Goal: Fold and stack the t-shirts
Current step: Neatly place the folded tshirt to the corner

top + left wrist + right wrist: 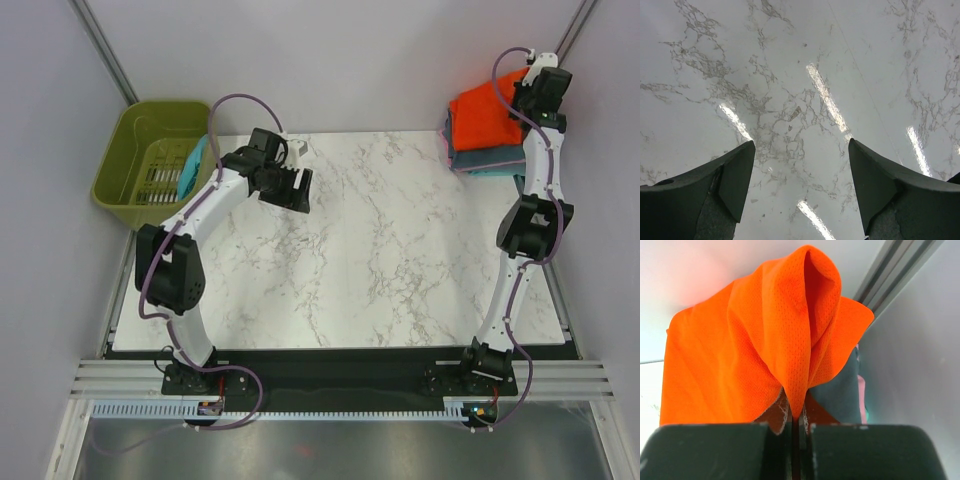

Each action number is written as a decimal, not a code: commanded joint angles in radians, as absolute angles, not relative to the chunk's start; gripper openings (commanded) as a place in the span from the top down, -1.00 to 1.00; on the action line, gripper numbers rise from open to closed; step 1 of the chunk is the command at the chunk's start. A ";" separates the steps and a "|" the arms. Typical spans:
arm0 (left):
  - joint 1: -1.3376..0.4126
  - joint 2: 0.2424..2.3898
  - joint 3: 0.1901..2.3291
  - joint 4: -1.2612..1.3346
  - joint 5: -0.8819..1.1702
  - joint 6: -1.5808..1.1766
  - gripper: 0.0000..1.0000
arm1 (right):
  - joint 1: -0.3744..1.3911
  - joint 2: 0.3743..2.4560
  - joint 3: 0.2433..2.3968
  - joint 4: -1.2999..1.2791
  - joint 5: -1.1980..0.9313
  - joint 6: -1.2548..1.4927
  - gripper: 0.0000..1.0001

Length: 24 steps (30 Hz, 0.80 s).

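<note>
The orange-red t-shirt (484, 118) lies folded on top of a stack at the table's far right corner, over dark slate-blue (482, 156), pink and teal (492, 171) shirts. My right gripper (524, 98) is shut on a fold of the orange-red shirt (785, 340), pinching the cloth between its jaws (796, 427); the slate-blue shirt (842, 395) shows beneath. My left gripper (300, 190) is open and empty, hovering over bare marble (800, 125) at the far left. A teal shirt (190, 170) hangs in the basket.
An olive-green plastic basket (140, 160) stands off the table's far left corner. The white marble table (370, 260) spans the middle. Grey walls and a metal frame post (900, 265) stand close behind the stack.
</note>
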<state>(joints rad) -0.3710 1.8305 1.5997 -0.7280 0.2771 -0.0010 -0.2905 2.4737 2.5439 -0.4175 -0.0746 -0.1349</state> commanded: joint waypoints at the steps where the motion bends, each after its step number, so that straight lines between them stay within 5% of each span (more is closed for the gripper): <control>1: -0.380 1.838 1.635 -0.716 0.256 0.037 -0.67 | -0.308 2.447 2.557 -0.350 -0.026 -0.150 1.00; 2: -0.382 1.839 1.637 -0.716 0.255 0.040 -0.67 | -0.308 2.453 2.559 -0.348 -0.026 -0.153 0.93; 5: -0.388 1.839 1.635 -0.716 0.253 0.041 -0.68 | -0.308 2.464 2.572 -0.344 -0.026 -0.163 -0.45; 8: -0.390 1.839 1.634 -0.718 0.270 0.038 -0.68 | -0.307 2.413 2.594 -0.360 0.044 -0.135 -0.95; 13: -0.394 1.812 1.654 -0.716 0.281 0.023 -0.67 | -0.293 2.153 2.519 -0.342 0.091 -0.164 -0.95; 16: -0.396 1.787 1.700 -0.709 0.223 0.044 -0.65 | -0.295 1.914 2.256 -0.177 0.003 -0.155 -0.95; 24: -0.400 1.677 1.815 -0.718 0.163 0.071 -0.67 | -0.301 1.635 1.919 -0.149 -0.326 0.402 -0.96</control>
